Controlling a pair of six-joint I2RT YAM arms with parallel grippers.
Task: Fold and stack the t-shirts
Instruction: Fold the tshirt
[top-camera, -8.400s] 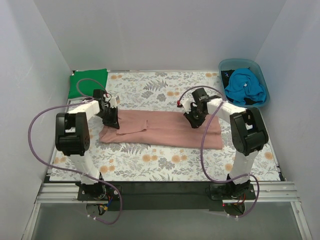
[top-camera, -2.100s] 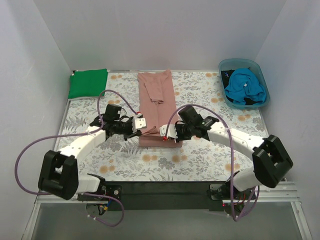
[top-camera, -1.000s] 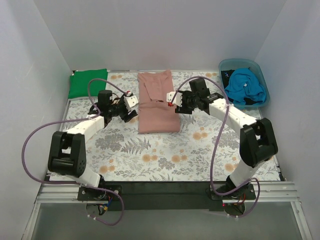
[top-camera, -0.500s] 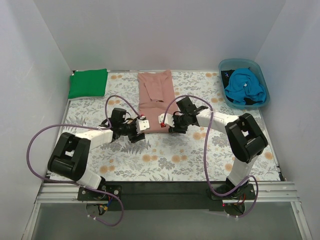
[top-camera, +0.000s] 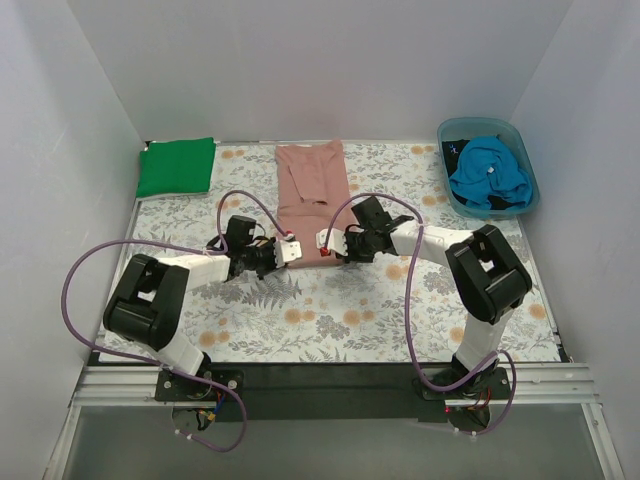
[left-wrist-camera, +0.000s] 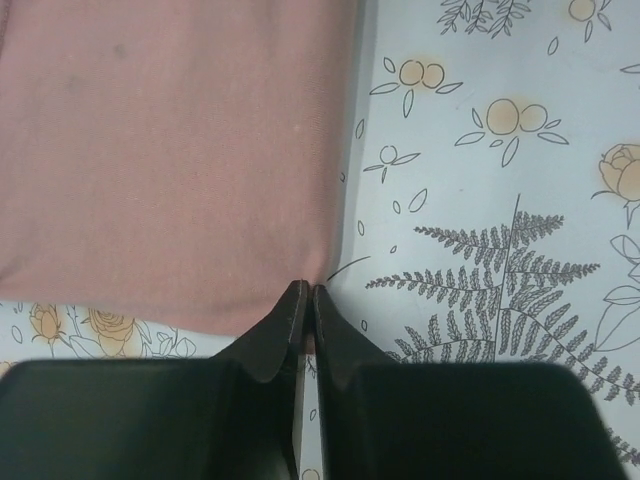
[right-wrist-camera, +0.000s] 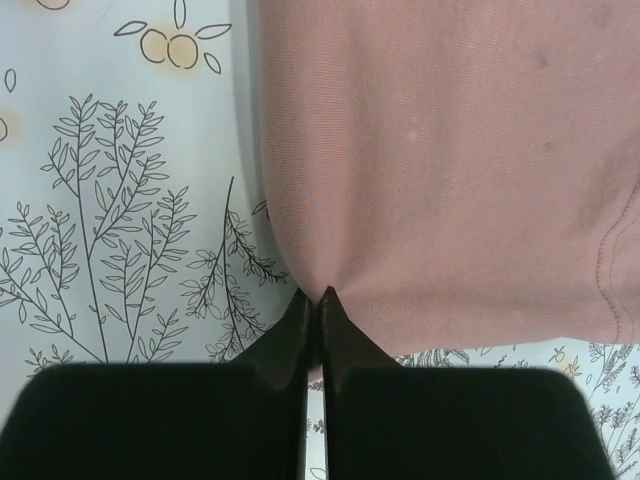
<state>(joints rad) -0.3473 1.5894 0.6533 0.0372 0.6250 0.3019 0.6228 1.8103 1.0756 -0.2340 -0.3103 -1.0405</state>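
The dusty pink t-shirt (top-camera: 311, 190) lies as a long narrow strip running away from me on the floral table. My left gripper (top-camera: 286, 250) is shut on its near left corner. In the left wrist view the closed fingertips (left-wrist-camera: 293, 300) pinch the pink cloth (left-wrist-camera: 160, 150). My right gripper (top-camera: 329, 243) is shut on the near right corner. In the right wrist view the closed tips pinch the pink cloth (right-wrist-camera: 450, 150). The green t-shirt (top-camera: 177, 166) lies folded at the back left. The blue t-shirt (top-camera: 489, 172) lies crumpled in the tub.
The teal plastic tub (top-camera: 455, 130) stands at the back right corner. White walls close in the table on three sides. The floral covering (top-camera: 330, 310) spreads between the pink shirt and the arm bases.
Both grippers came from the shirt's sides down to its near edge and shut on the two near corners. The near edge now sits slightly farther back.
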